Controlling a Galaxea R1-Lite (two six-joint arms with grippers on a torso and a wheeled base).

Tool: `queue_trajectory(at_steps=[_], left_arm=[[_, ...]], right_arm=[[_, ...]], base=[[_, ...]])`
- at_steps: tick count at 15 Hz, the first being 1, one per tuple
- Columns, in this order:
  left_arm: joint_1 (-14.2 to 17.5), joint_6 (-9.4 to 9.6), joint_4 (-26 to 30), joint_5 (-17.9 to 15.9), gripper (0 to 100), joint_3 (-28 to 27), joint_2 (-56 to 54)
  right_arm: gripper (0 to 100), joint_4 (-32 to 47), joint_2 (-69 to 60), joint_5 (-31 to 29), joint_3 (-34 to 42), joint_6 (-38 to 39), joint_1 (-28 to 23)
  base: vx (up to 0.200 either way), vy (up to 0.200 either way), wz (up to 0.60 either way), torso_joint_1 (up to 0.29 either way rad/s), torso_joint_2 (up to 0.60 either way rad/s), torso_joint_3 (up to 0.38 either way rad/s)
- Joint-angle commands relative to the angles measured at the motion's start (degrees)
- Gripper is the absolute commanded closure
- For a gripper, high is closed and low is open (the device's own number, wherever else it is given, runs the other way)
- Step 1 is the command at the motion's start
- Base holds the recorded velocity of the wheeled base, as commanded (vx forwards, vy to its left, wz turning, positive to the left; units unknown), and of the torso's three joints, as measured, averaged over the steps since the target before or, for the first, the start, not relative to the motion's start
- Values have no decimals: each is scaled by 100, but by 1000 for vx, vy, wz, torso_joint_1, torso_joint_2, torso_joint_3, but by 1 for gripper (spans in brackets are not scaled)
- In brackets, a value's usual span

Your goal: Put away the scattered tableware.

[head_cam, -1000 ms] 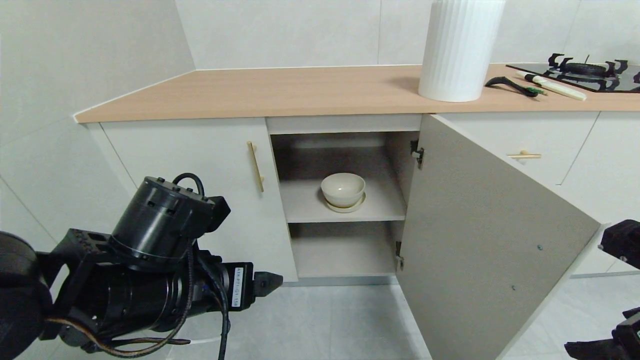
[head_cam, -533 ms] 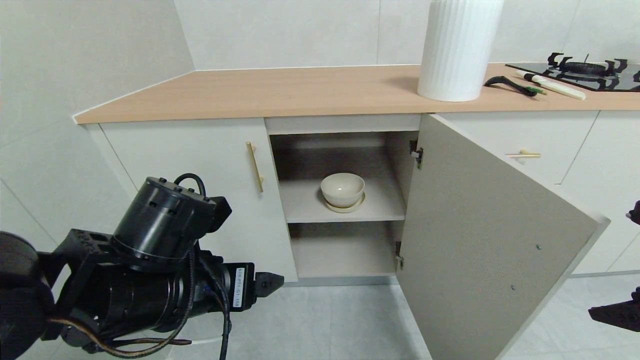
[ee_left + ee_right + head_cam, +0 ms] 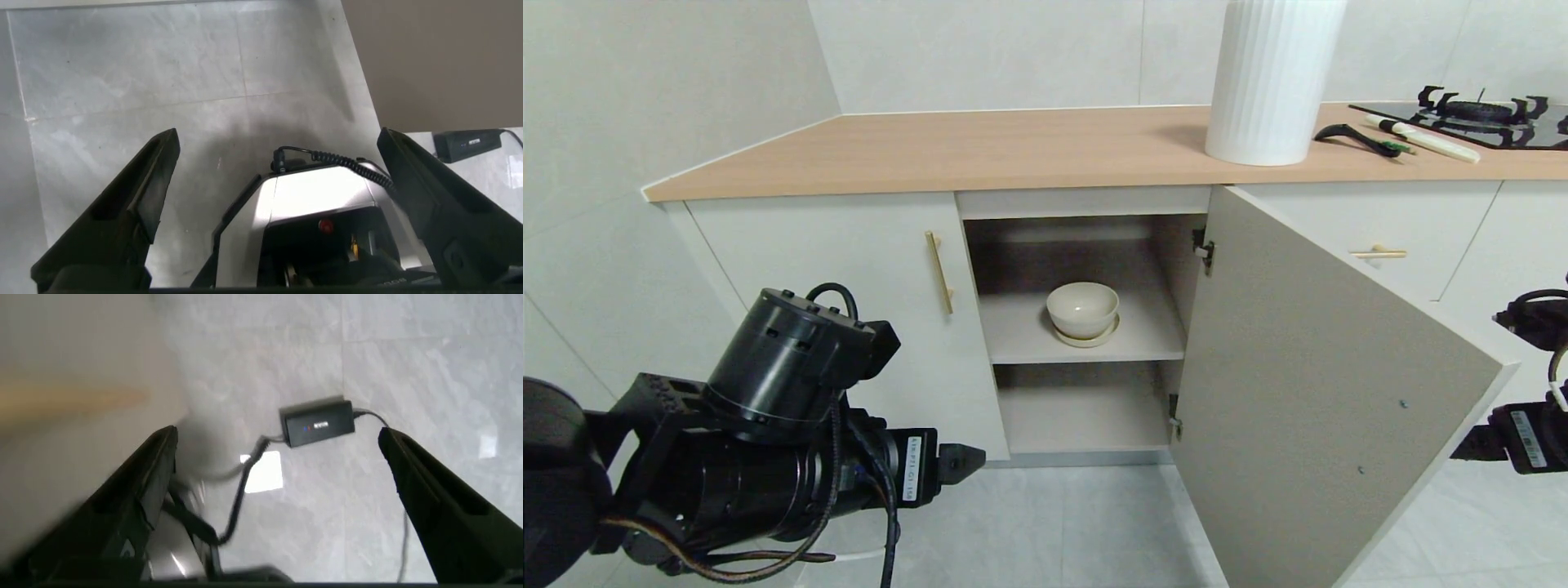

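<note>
Head view: cabinet [image 3: 1086,327] at centre, door [image 3: 1307,384] swung open toward 4 o'clock. Bowl [image 3: 1083,308] sits upright on a plate [image 3: 1086,336] on the upper shelf [image 3: 1029,331], about mid-shelf. Lower shelf [image 3: 1082,412] is under it. Left door is shut, with a gold handle [image 3: 940,271] at its edge. On the counter [image 3: 947,151] at 1 o'clock stands a white ribbed vase [image 3: 1274,82]. Just beside it toward 2 o'clock lie a black tool [image 3: 1356,137] and a white stick [image 3: 1425,139], touching or nearly so. Stove [image 3: 1482,114] is past them at the edge. Left arm [image 3: 768,425] is at 8 o'clock, low in front of the shut door, with the left hand [image 3: 960,463] tip pointing toward the cabinet base and well apart from the bowl. Right arm [image 3: 1527,425] is at 4 o'clock at the edge, beyond the open door.

Left wrist view: left hand [image 3: 278,135] is spread wide with nothing between the fingers [image 3: 131,216], over tiled floor [image 3: 163,73]. A black adapter [image 3: 470,143] lies on the floor beyond one finger.

Right wrist view: right hand [image 3: 274,434] is also wide and holds nothing, over the floor [image 3: 425,367]. The adapter [image 3: 319,425] with its cable lies on the tiles between the fingers [image 3: 433,506], farther off. To one side is a blurred pale panel with a gold streak; cannot tell what it is.
</note>
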Motion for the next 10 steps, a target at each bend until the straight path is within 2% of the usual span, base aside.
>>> queue_trajectory(at_steps=[1,3,4,10], left_arm=[[2,0,4,3,0,1,-3],[2,0,4,3,0,1,-3],[2,0,4,3,0,1,-3],[2,0,4,3,0,1,-12]], right_arm=[[0,-100,262,32,0,96,-13],[0,-223,297,32,-8,219,31],[0,-460,332,49,9,465,225],[0,-522,402,93,18,1072,936]], base=[[0,0,0,0,0,0],[0,0,0,0,0,0],[0,0,0,0,0,0],[0,0,0,0,0,0]])
